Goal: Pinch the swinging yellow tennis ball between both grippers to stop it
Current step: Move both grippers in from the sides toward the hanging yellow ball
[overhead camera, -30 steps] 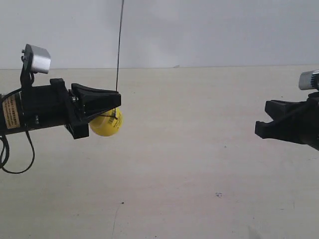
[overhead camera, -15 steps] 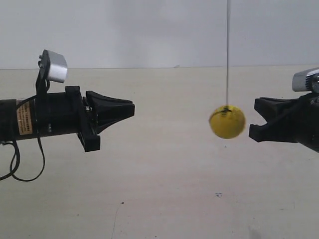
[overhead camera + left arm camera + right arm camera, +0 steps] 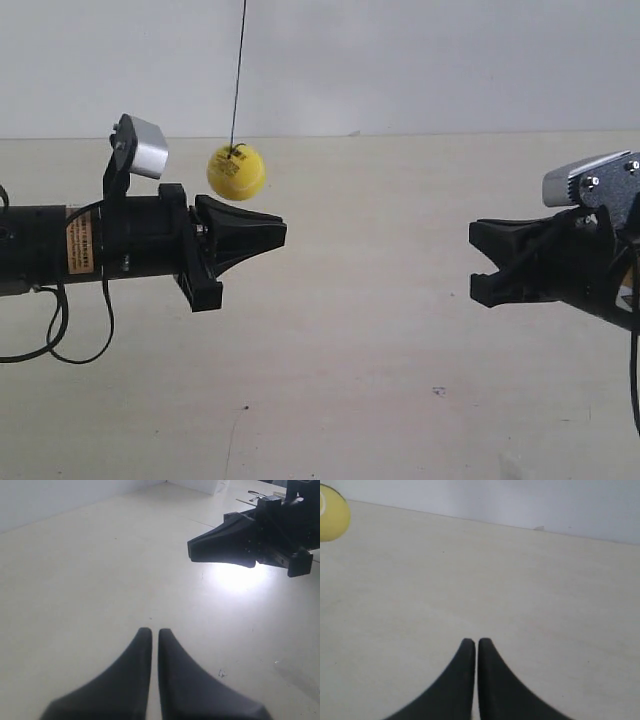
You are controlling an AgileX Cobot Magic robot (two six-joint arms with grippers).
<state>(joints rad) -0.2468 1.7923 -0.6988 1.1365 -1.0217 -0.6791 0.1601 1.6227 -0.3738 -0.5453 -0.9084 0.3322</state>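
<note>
The yellow tennis ball [image 3: 236, 172] hangs on its thin dark string [image 3: 239, 70], just above and slightly behind the jaw tip of the gripper at the exterior view's left [image 3: 283, 233], clear of it. The gripper at the exterior view's right [image 3: 475, 262] points toward it from far across the gap. My left gripper [image 3: 151, 630] is shut with nothing between its jaws; the ball does not show in its wrist view, only the right gripper [image 3: 191, 550] opposite. My right gripper [image 3: 472, 641] is shut and empty, and the ball [image 3: 331, 512] sits at the frame corner, far from it.
A beige tabletop [image 3: 350, 380] lies under both arms and a white wall [image 3: 400, 60] stands behind. Black cables [image 3: 60, 335] loop below the arm at the exterior view's left. Small white items [image 3: 220, 485] sit at the table's far corner.
The ball swung from beside the exterior-right gripper back across and up to above the exterior-left gripper. Both arms moved inward, narrowing the gap between them.
</note>
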